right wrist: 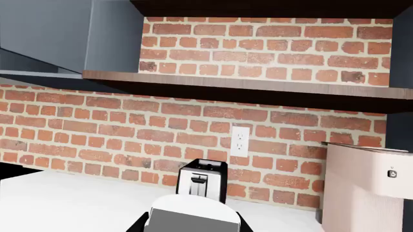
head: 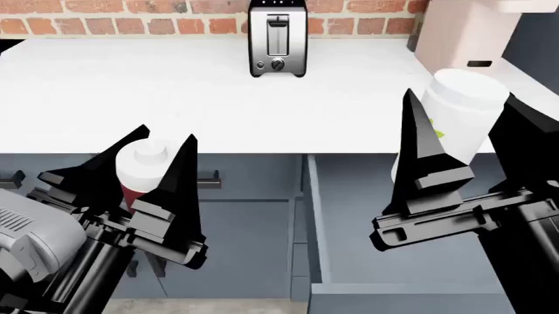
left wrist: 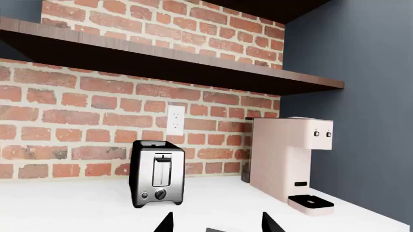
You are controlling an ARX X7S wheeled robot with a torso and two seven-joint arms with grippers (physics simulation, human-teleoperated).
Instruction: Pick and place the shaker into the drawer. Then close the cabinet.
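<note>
Left gripper (head: 157,171) clamped on the shaker (head: 140,171), held above the closed cabinet (head: 253,216) fronts, left of the open drawer (head: 393,222). Right gripper (head: 467,157) grips a white bottle (head: 459,108). Carry the shaker rightward over the drawer, lower, then release.

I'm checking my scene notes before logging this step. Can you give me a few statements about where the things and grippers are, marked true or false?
1. The shaker sits between the fingers of the left gripper. True.
2. The drawer is shut. False: it is pulled open, below the right gripper.
3. The toaster stands on the countertop against the brick wall. True.
4. The right gripper is empty. False: a large white bottle stands between its fingers.
5. The shaker is already in the drawer. False: it is left of the drawer, in front of the cabinet.
</note>
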